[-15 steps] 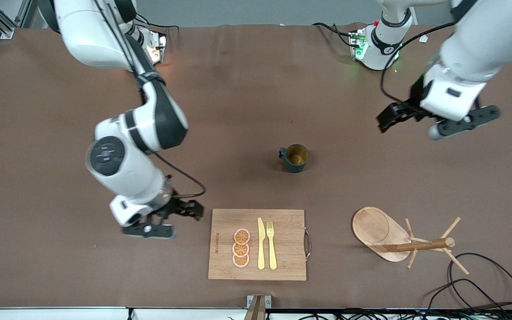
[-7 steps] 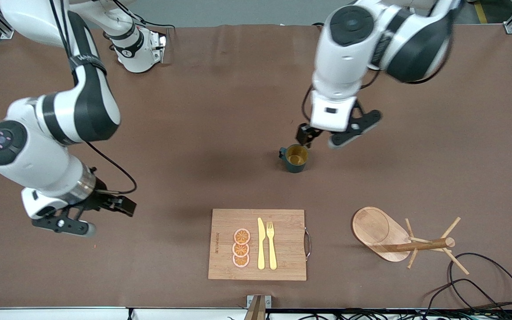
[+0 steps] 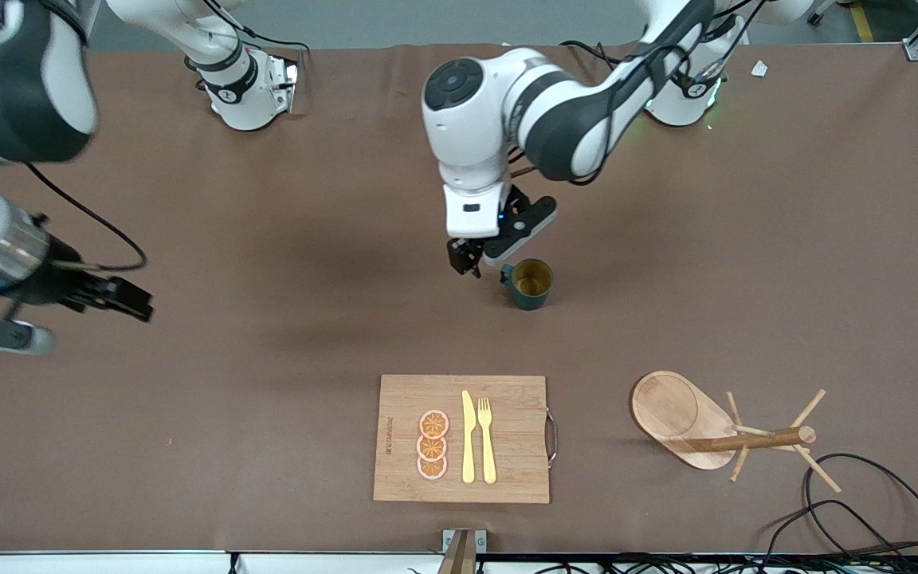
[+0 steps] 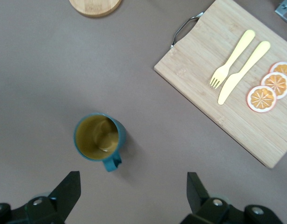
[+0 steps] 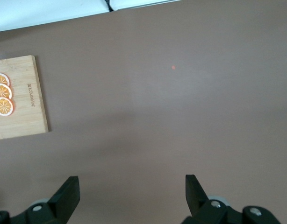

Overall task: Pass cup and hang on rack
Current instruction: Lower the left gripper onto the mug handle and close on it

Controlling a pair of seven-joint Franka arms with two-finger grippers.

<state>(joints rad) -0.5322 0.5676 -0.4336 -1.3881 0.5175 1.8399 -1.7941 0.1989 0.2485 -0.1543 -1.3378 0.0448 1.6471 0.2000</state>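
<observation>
Cup interior front- and wrist-visible

**Cup upright mid-table, rack on its side**

Cup [image 3: 529, 284]: dark teal mug, tan inside, standing upright on the bare mat, mouth up, handle at about 10 o'clock in the front view. Nothing touching it.

Rack [image 3: 718, 431]: light wooden mug tree, tipped over on the mat. Oval base up on edge, post lying flat toward 3 o'clock, thin pegs splayed. Sits at roughly 4 o'clock from the cup, well apart.

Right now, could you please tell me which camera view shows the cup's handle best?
The left wrist view: the cup fills more of it, handle plainly visible. The front view shows it small; the right wrist view misses it.
</observation>
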